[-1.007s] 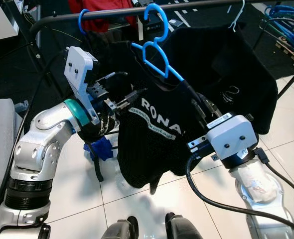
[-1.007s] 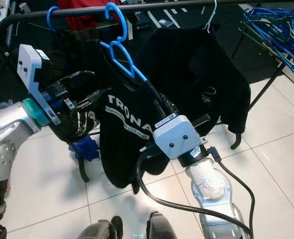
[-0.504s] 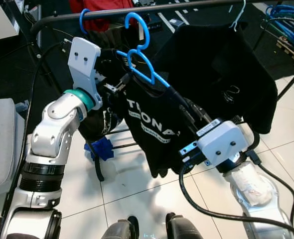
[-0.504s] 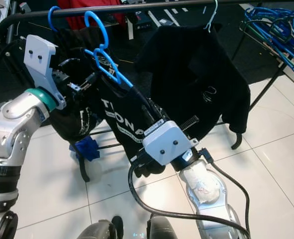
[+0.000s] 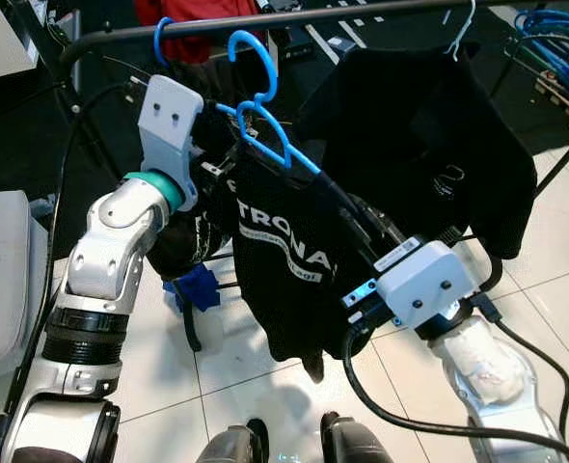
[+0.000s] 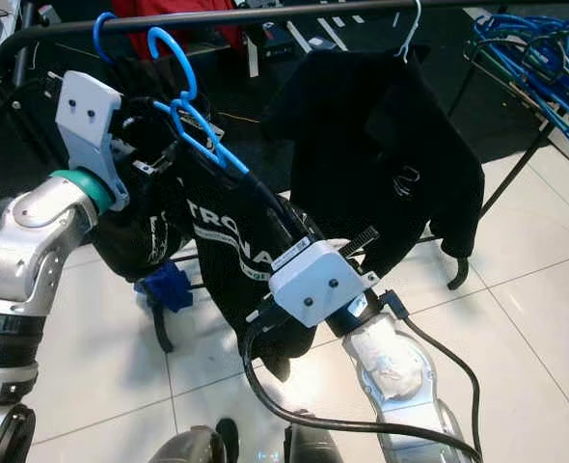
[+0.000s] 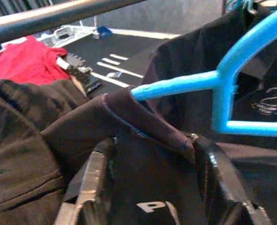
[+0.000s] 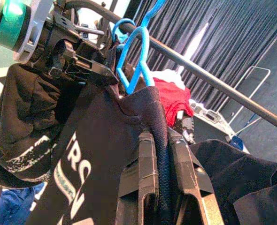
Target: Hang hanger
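Note:
A blue hanger (image 5: 265, 135) carries a black T-shirt (image 5: 284, 260) with white lettering. Its hook (image 5: 251, 58) sits just under the black rail (image 5: 362, 12); whether it touches the rail I cannot tell. My right gripper (image 5: 347, 203) reaches up from the lower right and is shut on the shirt's shoulder over the hanger arm, the cloth pinched between its fingers (image 8: 148, 164). My left gripper (image 7: 152, 143) is at the shirt's other shoulder, open, with a finger on either side of the cloth and the hanger's end (image 7: 176, 84).
On the rail hang another black garment (image 5: 429, 125) on a white hook to the right, and a second blue hook (image 5: 161, 39) with dark clothes to the left. A red garment (image 5: 198, 10) lies behind. Blue hangers (image 5: 555, 39) are piled at the far right. A blue object (image 5: 200, 287) sits on the tiled floor.
My right gripper has carried the hanger and shirt leftward along the rail. My left gripper, held apart before, has come over to the shirt's shoulder.

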Controlling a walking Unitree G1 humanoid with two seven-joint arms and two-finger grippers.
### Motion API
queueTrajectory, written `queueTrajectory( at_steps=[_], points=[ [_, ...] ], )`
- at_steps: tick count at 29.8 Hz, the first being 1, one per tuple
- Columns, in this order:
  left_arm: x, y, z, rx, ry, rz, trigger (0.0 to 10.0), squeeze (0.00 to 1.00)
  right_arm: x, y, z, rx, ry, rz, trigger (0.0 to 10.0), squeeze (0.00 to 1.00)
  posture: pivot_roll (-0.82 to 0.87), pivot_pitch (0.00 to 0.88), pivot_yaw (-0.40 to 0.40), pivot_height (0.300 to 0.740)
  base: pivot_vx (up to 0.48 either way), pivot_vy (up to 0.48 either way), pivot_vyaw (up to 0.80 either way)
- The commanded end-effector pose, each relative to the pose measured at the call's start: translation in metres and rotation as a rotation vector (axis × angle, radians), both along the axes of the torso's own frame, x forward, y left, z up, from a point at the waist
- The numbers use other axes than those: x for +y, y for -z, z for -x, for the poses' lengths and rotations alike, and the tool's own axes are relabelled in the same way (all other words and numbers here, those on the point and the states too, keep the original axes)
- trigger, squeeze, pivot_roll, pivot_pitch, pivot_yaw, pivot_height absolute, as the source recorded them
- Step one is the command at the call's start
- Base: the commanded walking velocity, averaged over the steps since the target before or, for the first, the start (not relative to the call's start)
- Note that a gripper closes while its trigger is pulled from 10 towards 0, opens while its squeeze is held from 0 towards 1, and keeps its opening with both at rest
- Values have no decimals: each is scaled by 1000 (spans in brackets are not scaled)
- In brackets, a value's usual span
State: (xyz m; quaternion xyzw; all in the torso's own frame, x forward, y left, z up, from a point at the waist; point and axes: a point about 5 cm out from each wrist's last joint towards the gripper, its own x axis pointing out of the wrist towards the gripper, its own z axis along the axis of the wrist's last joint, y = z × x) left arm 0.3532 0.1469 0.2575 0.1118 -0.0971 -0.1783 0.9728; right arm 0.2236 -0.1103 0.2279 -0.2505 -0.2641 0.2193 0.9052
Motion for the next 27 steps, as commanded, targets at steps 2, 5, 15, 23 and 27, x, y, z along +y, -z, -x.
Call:
queueTrajectory(
  at_steps=[2,5,15,23,27],
  points=[
    [5,4,-3,13,-44,-23,0,0,4,-10,7,-54,-30,-10,10000,0,-218,122,143,740,0,0,0],
    [8,3,-4,9,-72,-17,0,0,4,-10,7,-52,-27,-11,10000,0,-218,123,144,740,0,0,0],
    [17,-4,-3,-14,-95,33,0,0,-4,-4,4,-22,6,-7,10000,0,-214,125,145,740,0,0,0],
    [33,-5,-3,-45,-204,-27,0,0,-23,1,1,57,-13,103,10000,0,-211,127,144,740,0,0,0],
    [45,-6,-8,-78,-352,-106,0,0,-30,-10,9,125,-102,144,10000,0,-217,128,148,740,0,0,0]
  ],
)
